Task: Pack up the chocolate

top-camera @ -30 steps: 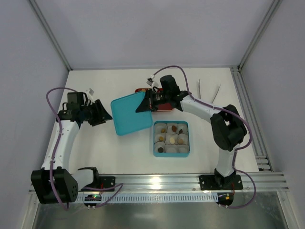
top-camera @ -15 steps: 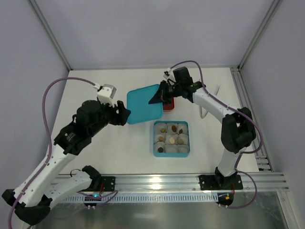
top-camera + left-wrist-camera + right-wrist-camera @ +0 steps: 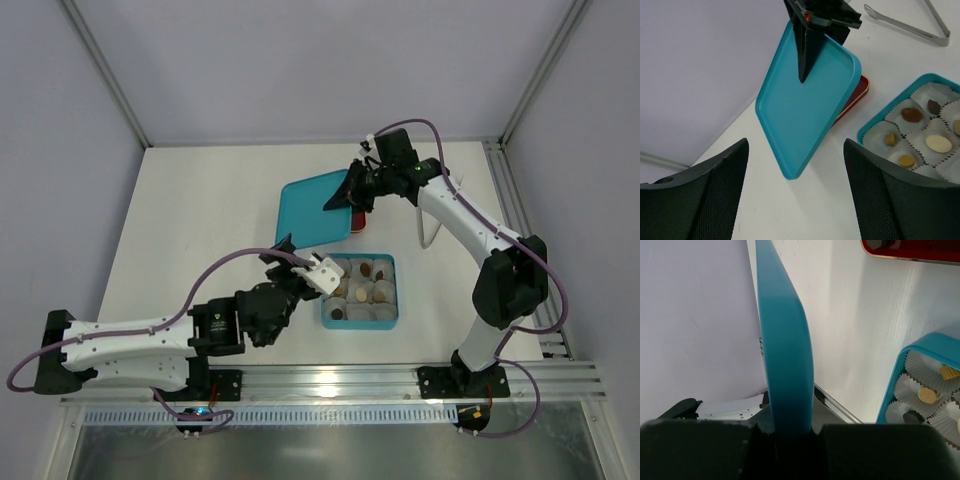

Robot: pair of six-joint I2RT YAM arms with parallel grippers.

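The chocolate pieces (image 3: 362, 270) lie in white paper cups inside an open teal box (image 3: 327, 322). In the left wrist view a brown piece (image 3: 911, 114), a tan piece (image 3: 890, 138) and a pale oval one (image 3: 938, 143) show. My right gripper (image 3: 345, 196) is shut on the edge of the teal lid (image 3: 312, 207) and holds it tilted above the table. The lid is edge-on in the right wrist view (image 3: 785, 350), clamped in that gripper (image 3: 787, 432). My left gripper (image 3: 285, 255) is open and empty (image 3: 795, 195), left of the box and facing the lid (image 3: 807, 95).
A red tray (image 3: 356, 222) lies behind the box, partly under the lid, and also shows in the left wrist view (image 3: 859, 91). Metal tongs (image 3: 905, 27) lie at the back right. The left arm stretches high over the table's front left.
My left arm swung from the table's left side to the front centre beside the box. My right gripper carried the lid back and to the right, over the red tray.
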